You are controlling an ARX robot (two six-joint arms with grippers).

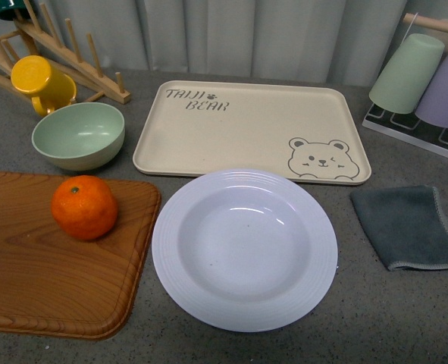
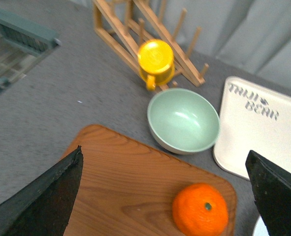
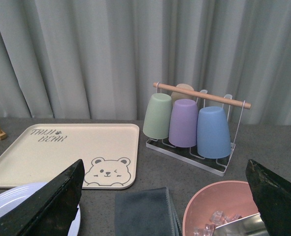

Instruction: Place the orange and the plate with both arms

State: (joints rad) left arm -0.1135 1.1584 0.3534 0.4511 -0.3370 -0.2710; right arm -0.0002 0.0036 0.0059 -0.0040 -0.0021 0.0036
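The orange [image 1: 85, 207] sits on the wooden cutting board [image 1: 26, 280] at the front left. It also shows in the left wrist view [image 2: 200, 209], between my left gripper's [image 2: 166, 196] open fingers and nearer the right one, some way below them. The white plate [image 1: 244, 248] lies on the grey table in front of the beige bear tray [image 1: 250, 129]. Its rim edge shows in the right wrist view [image 3: 17, 201]. My right gripper [image 3: 165, 201] is open and empty, raised over the grey cloth [image 3: 144, 211]. Neither gripper shows in the front view.
A pale green bowl [image 1: 78, 135], a yellow mug [image 1: 42, 83] and a wooden rack [image 1: 64, 53] stand at the back left. A cup rack [image 1: 428, 83] stands back right. A grey cloth [image 1: 409, 226] lies right of the plate. A pink bowl [image 3: 219, 209] holds ice.
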